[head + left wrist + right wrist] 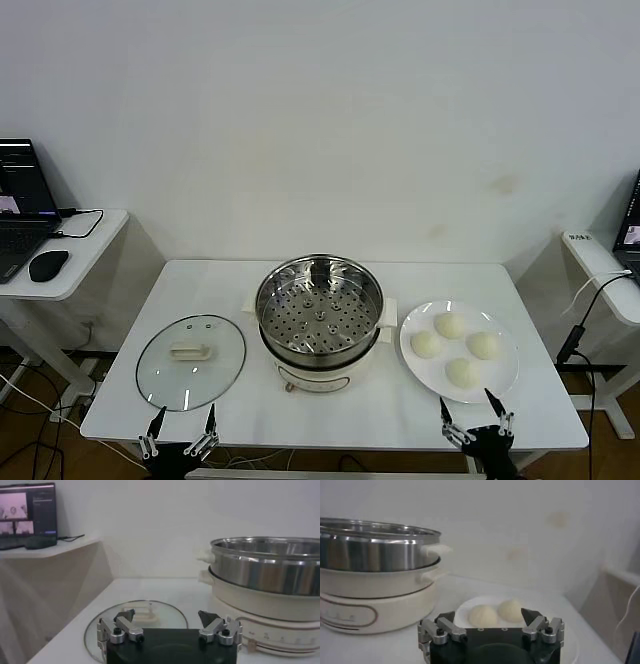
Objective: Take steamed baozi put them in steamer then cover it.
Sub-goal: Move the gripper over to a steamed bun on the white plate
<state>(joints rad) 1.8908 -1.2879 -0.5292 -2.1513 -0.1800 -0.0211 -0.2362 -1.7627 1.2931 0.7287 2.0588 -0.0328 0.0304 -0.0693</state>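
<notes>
White wall fills the background, with a white worktop [200, 300] in front of it carrying everything for the job. No brand name or readable writing shows anywhere; a small badge on the front of the steamer's base and a label on the side desk to the right are too small to read.

Both arms sit low at the near edge of the worktop, wrists pointing forward toward the wall. The left tool [180, 433] hovers at the near left edge with its fingers spread apart and nothing between them. Just ahead of it the cover [190, 361] lies flat on the worktop, handle up. The right tool [478, 412] hangs at the near right edge, its fingers likewise apart and empty. Directly ahead of it a white plate [505, 385] holds the four steamed baozi [449, 325], close together.

Between the two tools and farther forward stands the steamer [319, 320], uncovered, its perforated tray bare. It is to the right of the left tool and to the left of the right tool.

Beyond the left tool, off the worktop, a side desk [85, 262] carries a laptop [20, 205] with a lit screen and a black mouse [48, 265].
</notes>
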